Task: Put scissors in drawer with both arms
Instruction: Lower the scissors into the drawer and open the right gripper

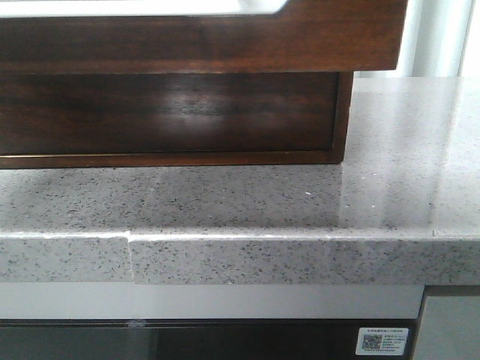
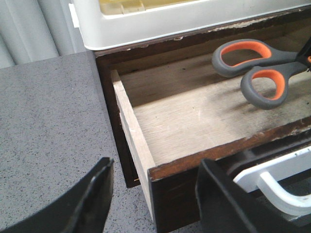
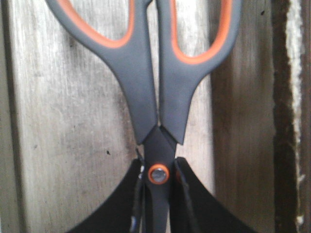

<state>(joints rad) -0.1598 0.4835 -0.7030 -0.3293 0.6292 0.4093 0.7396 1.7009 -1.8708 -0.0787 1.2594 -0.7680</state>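
Scissors [image 2: 260, 68] with grey handles and orange-lined finger loops sit over the pale, worn plywood floor of the pulled-out dark-brown wooden drawer [image 2: 194, 126], toward its far side, handles pointing across the drawer's width; contact with the floor can't be confirmed. Right gripper [image 3: 158, 194] is above the drawer interior, looking down at the boards, black fingers [image 3: 197, 199] clenched on the scissors' blades just below the orange pivot rivet, handles extending away from the wrist. Left gripper [image 2: 153, 194] is low at the drawer's front corner, jaws spread wide: one black finger [image 2: 92, 199] over the speckled grey stone countertop [image 2: 48, 121] beside the drawer, the other against the drawer's front edge by a white handle [image 2: 277, 182]; nothing visibly pinched between them. White plastic bin [image 2: 160, 22] sits on top of the cabinet above the drawer. Front view shows only the dark glossy wooden cabinet [image 1: 172, 112] on the countertop, no arms visible.
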